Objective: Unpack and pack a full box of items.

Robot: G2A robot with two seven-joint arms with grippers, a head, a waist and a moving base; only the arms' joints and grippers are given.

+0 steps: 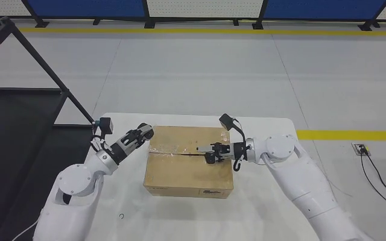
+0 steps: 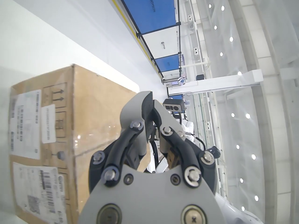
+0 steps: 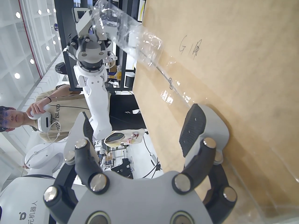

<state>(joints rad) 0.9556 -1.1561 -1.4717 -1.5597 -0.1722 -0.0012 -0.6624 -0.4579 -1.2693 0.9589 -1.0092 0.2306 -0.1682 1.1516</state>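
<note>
A sealed cardboard box (image 1: 181, 172) stands in the middle of the white table (image 1: 265, 129), with labels on its side (image 2: 25, 127). A strip of clear tape (image 3: 126, 36) is peeled up from the top seam of the box (image 3: 233, 59) and stretches to my left gripper (image 3: 93, 27). That left gripper (image 1: 145, 132) sits at the box's far left corner, shut (image 2: 151, 97) on the tape's end. My right gripper (image 1: 209, 155) hovers over the seam at the middle of the lid, open (image 3: 140, 127), one pad (image 3: 193, 127) close to the cardboard.
A black metal rack (image 1: 36, 120) stands off the table's left side. A small dark ring (image 1: 122, 216) lies on the table near the front left. Bare table surface lies to the right of the box and in front of it.
</note>
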